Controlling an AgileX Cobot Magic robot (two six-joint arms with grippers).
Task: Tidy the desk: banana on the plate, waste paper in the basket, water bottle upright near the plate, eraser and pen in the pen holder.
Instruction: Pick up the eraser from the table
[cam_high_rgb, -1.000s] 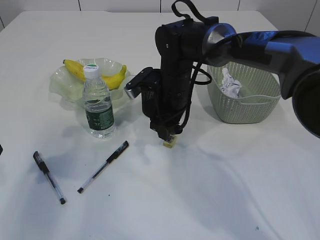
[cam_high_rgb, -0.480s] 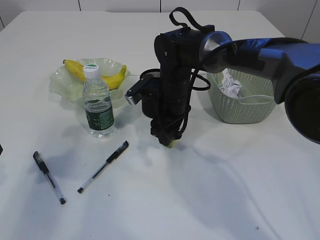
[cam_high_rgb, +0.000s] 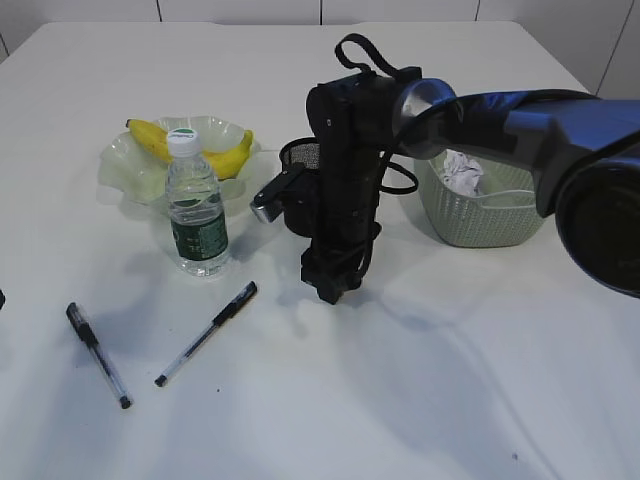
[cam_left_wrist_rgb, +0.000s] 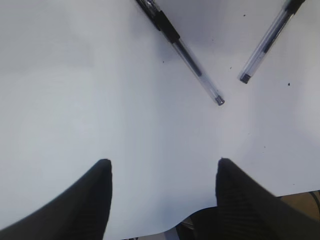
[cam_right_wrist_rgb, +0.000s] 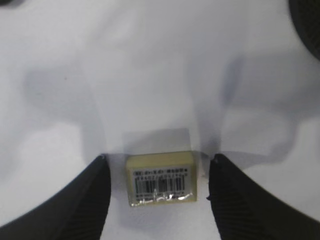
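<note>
Right claw: my fingers stand apart with the eraser between them; a gap shows on either side, so whether it is held I cannot tell. In the exterior view this claw hangs low at mid-table, pointing down.
Eraser: pale yellow block, barcode label facing my wrist camera; hidden behind the claw in the exterior view.
Left claw: spread wide over bare table, gripping nothing; two pens lie ahead of it.
Pens: one lies at front left, the other just right of it, both flat on the table, apart from each other.
Banana: lies in the plate at rear left.
Water bottle: upright, white cap on, just in front of the plate.
Waste paper: crumpled white wad inside the basket, right of my right arm.
Pen holder: black mesh cup, mostly hidden behind my right arm, between plate and basket.
</note>
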